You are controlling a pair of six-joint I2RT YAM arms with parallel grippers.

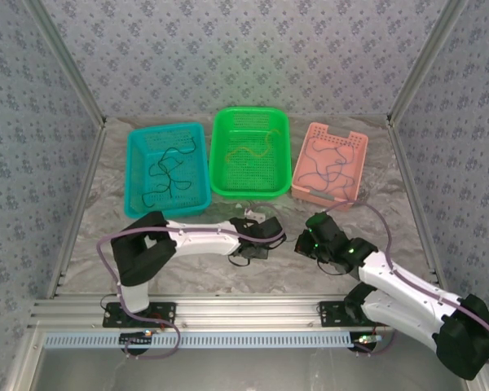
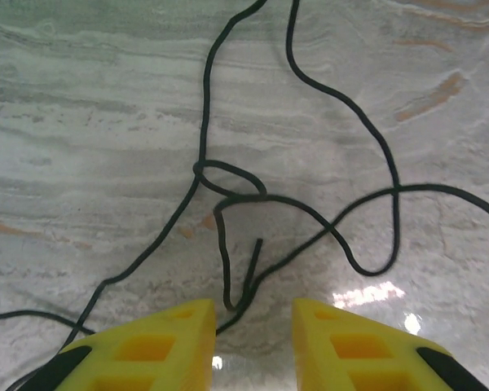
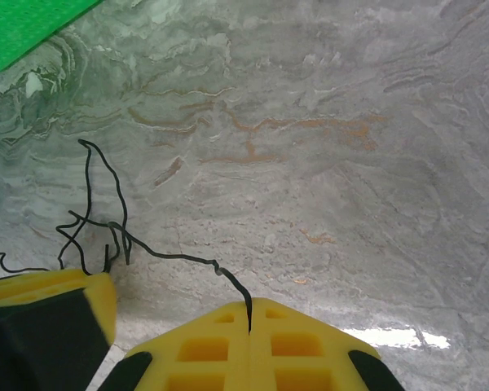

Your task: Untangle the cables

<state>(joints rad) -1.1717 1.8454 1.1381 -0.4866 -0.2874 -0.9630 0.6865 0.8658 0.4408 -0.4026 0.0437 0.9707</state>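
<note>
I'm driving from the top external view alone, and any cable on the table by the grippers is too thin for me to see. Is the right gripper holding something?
Observer: Yes. In the right wrist view, the right gripper is shut on a thin black cable, pinched at the fingertips.
Operator: And the left one?
Observer: The left gripper is open. A dark strand runs into the gap between its yellow fingers, but it is not pinched.
Operator: Any knot nearby?
Observer: Yes. The left wrist view shows a small knot just ahead of those fingers, with strands crossing around it.
</note>
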